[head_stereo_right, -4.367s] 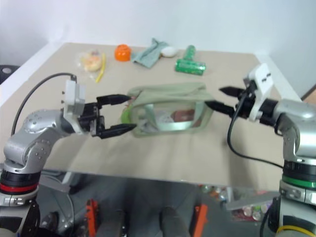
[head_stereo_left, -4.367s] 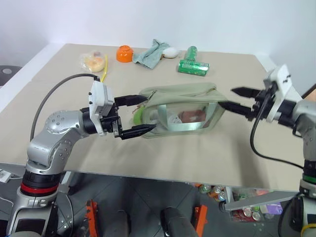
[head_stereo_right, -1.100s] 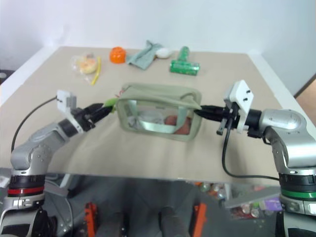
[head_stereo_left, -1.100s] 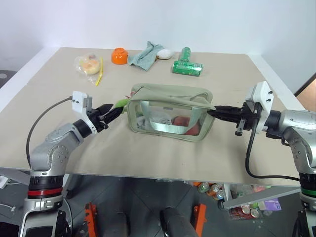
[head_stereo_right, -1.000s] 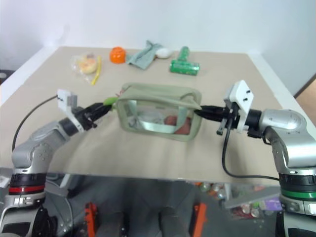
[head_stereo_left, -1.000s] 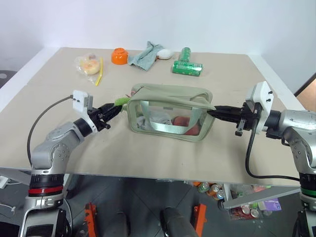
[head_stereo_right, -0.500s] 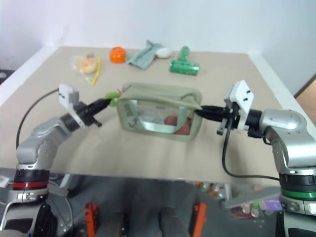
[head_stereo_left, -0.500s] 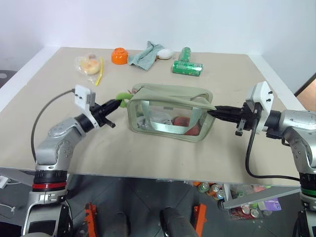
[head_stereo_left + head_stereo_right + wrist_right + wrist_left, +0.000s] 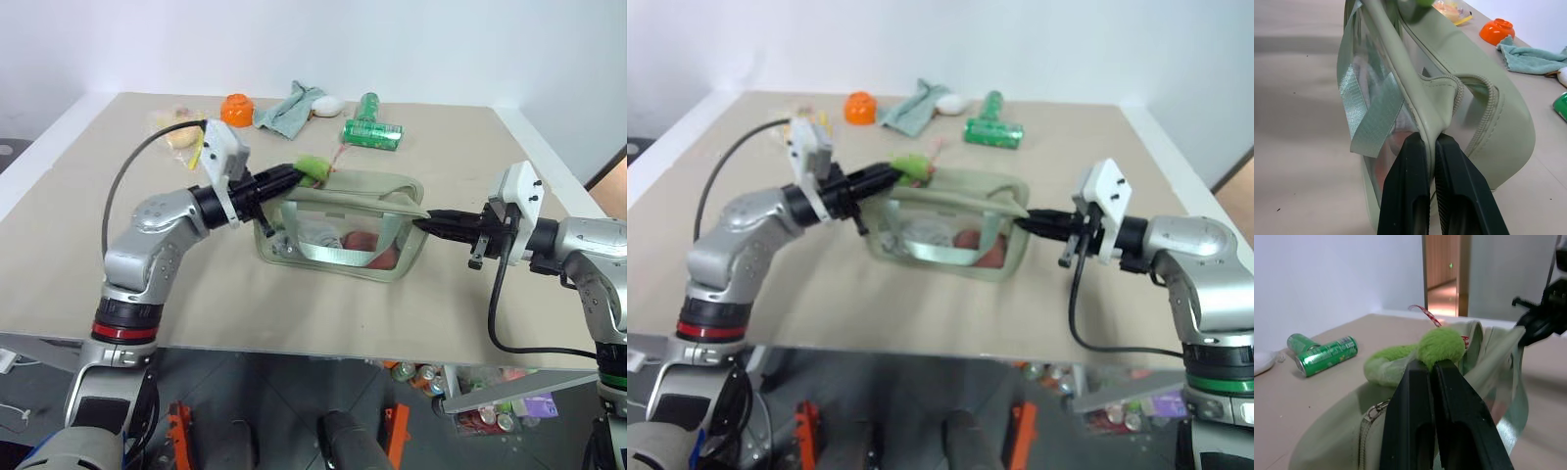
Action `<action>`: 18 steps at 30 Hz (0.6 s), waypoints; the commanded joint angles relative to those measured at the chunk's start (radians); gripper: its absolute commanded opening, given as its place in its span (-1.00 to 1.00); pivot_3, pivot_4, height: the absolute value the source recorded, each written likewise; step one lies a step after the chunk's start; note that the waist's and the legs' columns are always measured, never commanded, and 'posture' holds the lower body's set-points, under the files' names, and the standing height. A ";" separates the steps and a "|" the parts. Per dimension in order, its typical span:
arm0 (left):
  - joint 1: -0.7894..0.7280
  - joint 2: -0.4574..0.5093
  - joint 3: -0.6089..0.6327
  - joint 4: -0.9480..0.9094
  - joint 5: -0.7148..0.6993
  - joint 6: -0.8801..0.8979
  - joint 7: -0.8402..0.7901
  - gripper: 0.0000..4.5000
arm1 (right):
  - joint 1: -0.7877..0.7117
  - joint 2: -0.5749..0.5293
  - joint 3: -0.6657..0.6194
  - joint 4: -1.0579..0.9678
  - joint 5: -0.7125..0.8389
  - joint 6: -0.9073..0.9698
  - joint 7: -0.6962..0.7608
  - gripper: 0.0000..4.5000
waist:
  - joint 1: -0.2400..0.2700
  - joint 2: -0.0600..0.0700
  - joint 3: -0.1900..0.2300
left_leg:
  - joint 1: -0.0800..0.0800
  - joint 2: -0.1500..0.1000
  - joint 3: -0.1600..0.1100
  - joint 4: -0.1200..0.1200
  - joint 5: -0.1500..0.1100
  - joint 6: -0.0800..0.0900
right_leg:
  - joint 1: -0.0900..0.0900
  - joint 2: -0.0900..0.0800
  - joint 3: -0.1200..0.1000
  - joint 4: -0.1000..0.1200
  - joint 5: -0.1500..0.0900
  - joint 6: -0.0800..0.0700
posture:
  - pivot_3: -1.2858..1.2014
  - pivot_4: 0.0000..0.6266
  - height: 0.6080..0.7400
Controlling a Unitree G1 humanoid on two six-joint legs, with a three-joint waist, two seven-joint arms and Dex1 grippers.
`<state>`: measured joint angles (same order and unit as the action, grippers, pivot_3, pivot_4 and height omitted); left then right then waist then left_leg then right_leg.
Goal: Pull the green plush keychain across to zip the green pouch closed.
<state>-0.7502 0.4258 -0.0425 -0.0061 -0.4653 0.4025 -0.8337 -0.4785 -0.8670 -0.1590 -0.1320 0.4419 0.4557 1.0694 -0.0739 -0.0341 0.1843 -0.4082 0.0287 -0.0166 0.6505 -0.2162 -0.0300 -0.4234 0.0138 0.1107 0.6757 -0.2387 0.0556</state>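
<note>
The green pouch (image 9: pixel 338 223) stands mid-table, a boxy sage bag with clear side panels and strap handles. My left gripper (image 9: pixel 294 174) is shut on the green plush keychain (image 9: pixel 312 167), lifted above the pouch's top near its left end; the left wrist view shows the lime plush (image 9: pixel 1437 345) pinched between my fingers (image 9: pixel 1415 396). My right gripper (image 9: pixel 423 224) is shut on the pouch's right end, and the right wrist view shows the fabric edge (image 9: pixel 1430 115) clamped between the fingers (image 9: pixel 1410 186).
Along the table's far edge lie two green cans (image 9: pixel 371 125), a teal-grey cloth (image 9: pixel 292 103), an orange bowl (image 9: pixel 236 110), a white object (image 9: pixel 329 105) and a bag of food with a yellow strip (image 9: pixel 181 132).
My left gripper closed on the plush keychain and carried it up and to the right, from beside the pouch's left end to above its top. The right arm stayed still.
</note>
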 commanded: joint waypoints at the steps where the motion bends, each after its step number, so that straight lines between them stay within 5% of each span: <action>1: -0.037 0.024 -0.018 0.021 0.051 -0.049 -0.038 -0.98 | 0.001 -0.016 -0.024 -0.024 0.005 -0.014 -0.006 -0.96 | 0.000 0.000 0.000 | 0.000 0.000 0.000 0.000 0.000 0.000 | 0.000 0.000 0.000 0.000 0.000 0.000 | 0.03 -0.52 1.00; 5: -0.044 0.035 -0.014 0.031 0.062 -0.040 -0.060 -0.98 | 0.004 -0.017 -0.025 -0.027 0.007 -0.013 -0.009 -0.96 | 0.000 0.000 0.000 | 0.000 0.000 0.001 0.000 0.000 0.000 | 0.000 -0.001 0.001 0.000 0.000 0.000 | 0.03 -0.52 1.00; 18: 0.010 0.115 0.054 -0.063 0.042 -0.042 -0.098 0.97 | -0.019 -0.016 -0.003 0.001 0.000 -0.029 0.008 -0.96 | -0.001 0.000 0.000 | 0.000 0.000 0.000 0.000 0.000 0.000 | 0.000 0.000 0.000 0.000 0.000 0.000 | 0.03 -0.52 1.00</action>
<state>-0.7446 0.5285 -0.0239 -0.0219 -0.4038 0.3696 -0.9284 -0.4757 -0.8678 -0.1557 -0.1280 0.4415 0.4468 1.0698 -0.0747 -0.0340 0.1843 -0.4081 0.0290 -0.0162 0.6505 -0.2162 -0.0300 -0.4233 0.0136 0.1109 0.6755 -0.2388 0.0557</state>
